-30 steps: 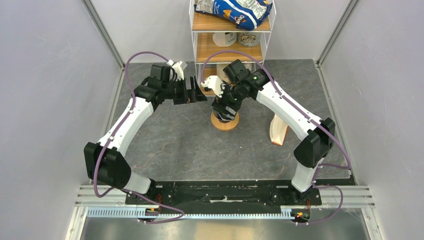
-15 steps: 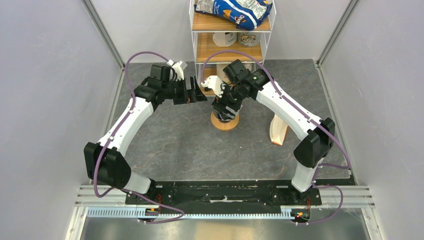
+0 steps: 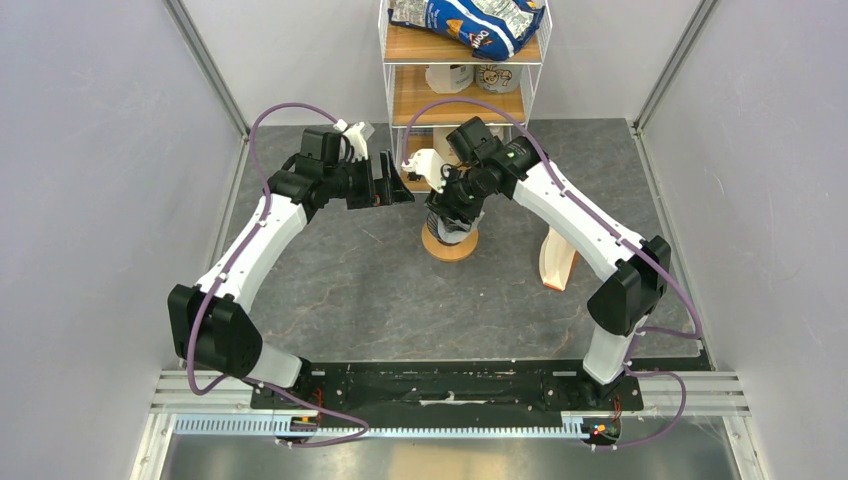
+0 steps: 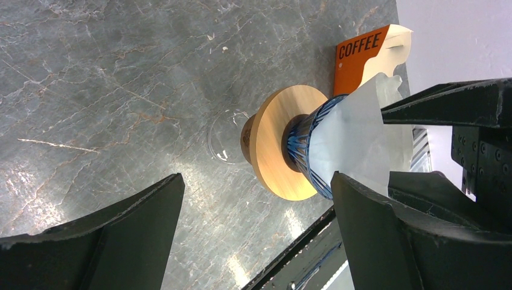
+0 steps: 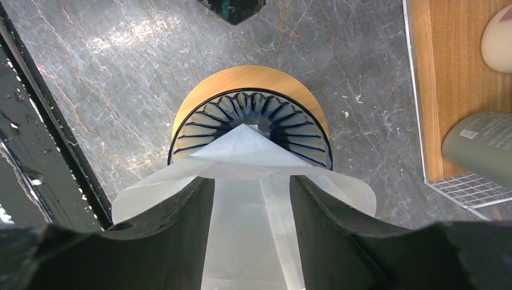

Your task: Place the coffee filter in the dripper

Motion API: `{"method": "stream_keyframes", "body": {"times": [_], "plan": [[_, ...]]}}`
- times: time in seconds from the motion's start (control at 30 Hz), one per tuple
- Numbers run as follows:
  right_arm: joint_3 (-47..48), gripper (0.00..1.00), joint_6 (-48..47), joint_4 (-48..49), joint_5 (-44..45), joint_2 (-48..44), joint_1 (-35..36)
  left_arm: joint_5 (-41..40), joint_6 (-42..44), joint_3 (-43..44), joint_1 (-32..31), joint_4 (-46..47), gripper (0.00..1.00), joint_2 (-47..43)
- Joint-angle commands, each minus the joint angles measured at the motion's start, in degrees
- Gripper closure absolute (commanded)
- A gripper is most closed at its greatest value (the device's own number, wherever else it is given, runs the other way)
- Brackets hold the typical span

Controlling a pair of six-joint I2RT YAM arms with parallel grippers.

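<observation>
Coffee filter [image 5: 241, 157] paper is seen with its pointed tip lowered into the mouth of the dripper [image 5: 284, 115], while its wide wavy rim is spread out above the cup, toward the right gripper [image 5: 250, 181]. The paper is not seated against the ribbed blue walls, and much of the ribbing is exposed around the tip. In the left wrist view the filter is shown leaning out of the dripper at a slant.

The dripper is carried in a round wooden ring [image 4: 275, 139], and the ring is set on a clear glass beaker [image 4: 220, 136] standing on the grey stone-patterned table [image 3: 350, 270]. Whether anything is in the beaker cannot be told.

The right gripper is held directly over the dripper, its two fingers partly apart with the filter lying between and behind them. Whether the paper is pinched or merely resting there cannot be told. The left gripper [image 4: 253, 181] is spread wide with nothing between its fingers and is held just beside the dripper, apart from it.

An orange holder [image 4: 359, 51] lettered COFFEE is stood on the table to the right of the dripper, with white paper showing at its top. A wooden shelf [image 5: 444, 90] is seen at the table's far edge. A blue-and-white bag [image 3: 470, 20] is laid on its top level.
</observation>
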Motion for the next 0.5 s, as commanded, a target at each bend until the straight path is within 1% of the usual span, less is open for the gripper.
{"method": "stream_keyframes", "body": {"times": [0.0,0.1,0.27,0.47], "plan": [[2.09,0.44,-0.04,0.19,-1.23,0.56,0.48,-0.54,-0.79,-0.30,-0.04,1.88,0.01,-1.92],[2.09,0.50,0.02,0.43,-1.25,1.67,0.48,-0.61,-0.98,-0.53,-0.04,1.90,0.01,-1.96],[2.44,0.52,-0.02,0.67,-1.11,3.54,0.57,-0.86,-1.29,-0.84,0.00,1.99,0.01,-2.24],[1.12,0.53,-2.84,0.51,-0.92,3.87,0.65,-1.02,-1.31,-0.92,-0.04,1.95,0.01,-2.21]]}}
